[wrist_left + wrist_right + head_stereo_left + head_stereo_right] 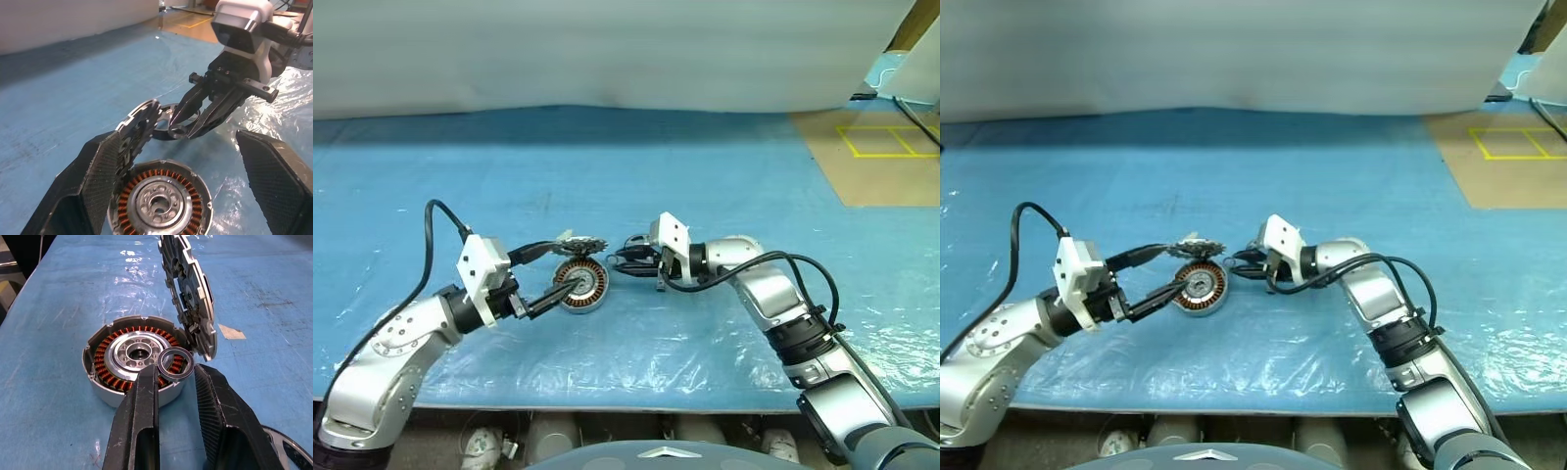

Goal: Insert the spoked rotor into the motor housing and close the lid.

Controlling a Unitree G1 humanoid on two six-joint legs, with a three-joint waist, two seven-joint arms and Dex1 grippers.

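Observation:
The motor housing (pixel 132 357), a ring of copper windings round a silver centre, lies open on the blue table. The lid (pixel 188 293), a notched silvery disc, stands tilted on edge at the housing's rim. It leans against one finger (pixel 105 166) of my left gripper (pixel 573 262), which is open wide and straddles lid and housing. My right gripper (pixel 176 372) comes in from the other side, shut on a small dark-rimmed ring (pixel 176 364) just above the housing's near edge. The spoked rotor (pixel 157 131), black-rimmed, lies on the table under the right gripper.
Crinkled clear plastic covers the blue table (pixel 636 166) near its front edge. At the back right is a brown surface with yellow tape lines (pixel 886 142). A pale wall (pixel 607 49) runs along the back. Black cables loop off both wrists.

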